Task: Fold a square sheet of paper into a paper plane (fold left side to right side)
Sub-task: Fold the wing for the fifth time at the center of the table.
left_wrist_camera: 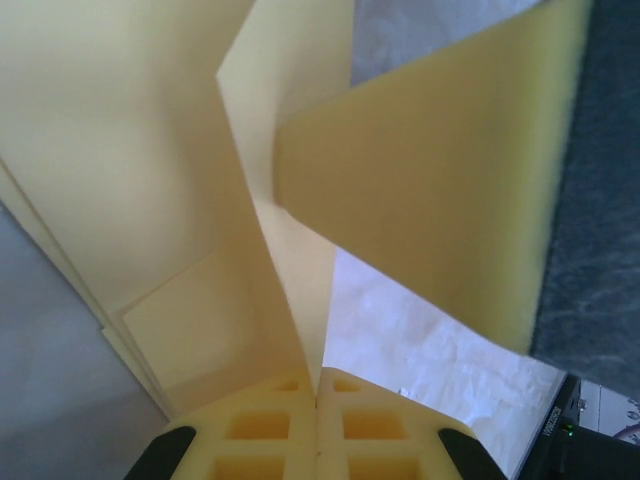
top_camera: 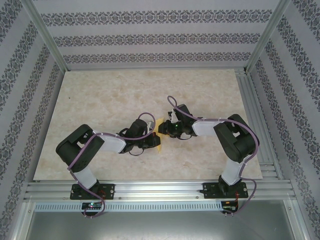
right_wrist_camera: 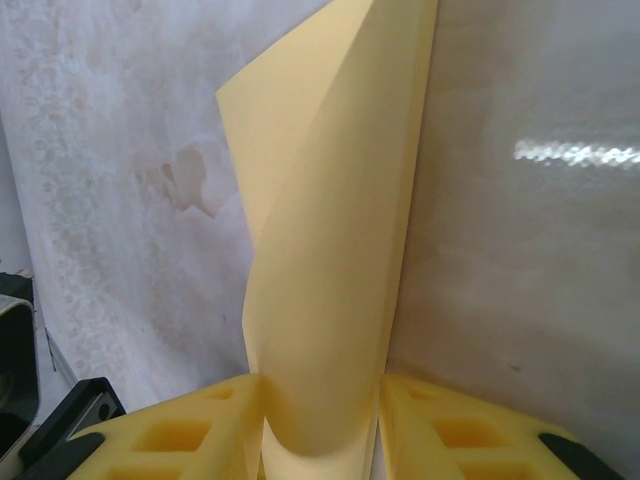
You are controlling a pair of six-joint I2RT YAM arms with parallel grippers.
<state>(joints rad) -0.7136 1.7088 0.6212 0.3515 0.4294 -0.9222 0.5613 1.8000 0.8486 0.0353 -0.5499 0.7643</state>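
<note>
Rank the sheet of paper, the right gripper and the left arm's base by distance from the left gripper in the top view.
1. Sheet of paper: clamped in the left gripper.
2. Right gripper: just right, across the paper.
3. Left arm's base: bottom left, farthest.

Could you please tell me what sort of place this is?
Probably a purpose-built robot test cell: an aluminium frame and patterned wall panels enclosing a marble-look tabletop.
</note>
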